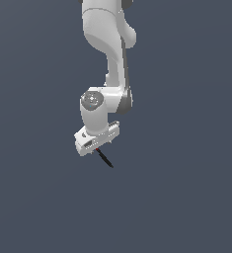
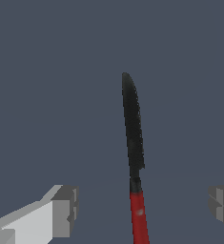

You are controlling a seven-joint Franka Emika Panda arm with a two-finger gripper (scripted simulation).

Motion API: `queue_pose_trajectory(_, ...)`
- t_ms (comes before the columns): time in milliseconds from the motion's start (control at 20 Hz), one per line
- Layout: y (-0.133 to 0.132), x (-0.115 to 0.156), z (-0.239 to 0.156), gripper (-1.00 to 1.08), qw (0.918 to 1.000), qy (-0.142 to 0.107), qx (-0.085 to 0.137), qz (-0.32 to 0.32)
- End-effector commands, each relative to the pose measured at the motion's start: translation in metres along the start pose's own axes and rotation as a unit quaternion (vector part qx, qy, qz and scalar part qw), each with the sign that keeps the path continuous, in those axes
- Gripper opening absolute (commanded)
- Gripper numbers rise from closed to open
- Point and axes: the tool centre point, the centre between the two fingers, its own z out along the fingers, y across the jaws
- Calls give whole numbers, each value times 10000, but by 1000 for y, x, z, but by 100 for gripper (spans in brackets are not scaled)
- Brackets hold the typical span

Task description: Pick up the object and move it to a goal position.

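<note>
The claw (image 2: 141,209) stands wide open astride the knife (image 2: 133,138), fingers (image 2: 63,209) well clear of its red handle, so the grasp seems underway, and closing on the handle should come next.

No text, label, brand, number or sign can be read anywhere — not in either view.
</note>
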Motion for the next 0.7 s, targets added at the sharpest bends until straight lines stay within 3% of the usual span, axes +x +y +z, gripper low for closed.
queue_pose_trajectory(0, 3, -3, 6, 100, 9999, 5, 1, -166)
queue_pose_trajectory(650, 7, -8, 17, 100, 9993, 7, 8, -378)
